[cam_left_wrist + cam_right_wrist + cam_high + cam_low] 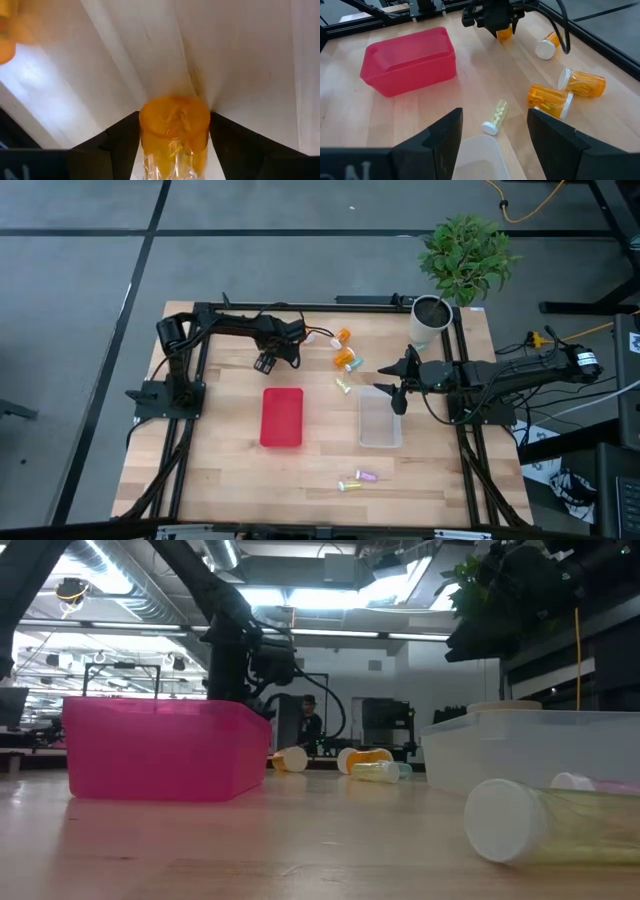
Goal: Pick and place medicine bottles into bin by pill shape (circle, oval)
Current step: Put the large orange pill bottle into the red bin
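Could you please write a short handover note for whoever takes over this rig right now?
Left gripper: part open around a translucent orange medicine bottle, down near the table behind the pink plastic bin.
Right gripper: open, empty, over the clear plastic bin.
Three orange bottles and a yellowish vial lie between the arms; two pastel vials lie at the front edge.
Neither bin visibly holds a bottle; all sorting is left.
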{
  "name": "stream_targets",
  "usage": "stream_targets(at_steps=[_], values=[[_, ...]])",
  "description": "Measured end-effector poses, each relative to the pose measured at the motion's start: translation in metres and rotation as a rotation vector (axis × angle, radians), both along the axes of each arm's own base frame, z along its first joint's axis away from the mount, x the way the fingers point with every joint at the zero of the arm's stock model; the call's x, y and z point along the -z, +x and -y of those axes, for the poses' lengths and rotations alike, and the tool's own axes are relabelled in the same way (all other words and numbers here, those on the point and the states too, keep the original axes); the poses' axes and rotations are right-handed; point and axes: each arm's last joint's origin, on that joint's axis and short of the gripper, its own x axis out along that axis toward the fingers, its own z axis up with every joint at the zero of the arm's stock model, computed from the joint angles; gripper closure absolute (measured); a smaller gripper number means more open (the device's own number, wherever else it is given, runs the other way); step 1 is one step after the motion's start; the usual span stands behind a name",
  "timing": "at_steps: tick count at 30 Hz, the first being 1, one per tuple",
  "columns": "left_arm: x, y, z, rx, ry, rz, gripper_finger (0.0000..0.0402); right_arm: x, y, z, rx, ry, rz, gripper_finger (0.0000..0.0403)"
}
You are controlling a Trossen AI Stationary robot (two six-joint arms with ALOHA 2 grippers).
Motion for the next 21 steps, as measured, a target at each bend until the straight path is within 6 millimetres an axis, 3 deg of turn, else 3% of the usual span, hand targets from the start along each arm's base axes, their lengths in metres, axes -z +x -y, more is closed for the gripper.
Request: stream_targets(at_steps=[9,14,18,21], values=[[-0.009,-0.003,0.001,-0.052,0.024,0.017,0.0231,0.0,0.0,0.0,0.001,0.0,0.0,0.0178],[-0.014,-0.005,0.008,-0.08,0.069,-0.017,0.0237,0.0,0.0,0.0,0.0,0.0,0.001,0.0178],[-0.032,-0.009,0.02,-0.115,0.103,-0.039,0.0237,0.0,0.0,0.0,0.0,0.0,0.001,0.0178],[-0.057,-0.007,0.032,-0.167,0.121,0.015,0.0237,0.0,0.0,0.0,0.0,0.0,0.001,0.0178]])
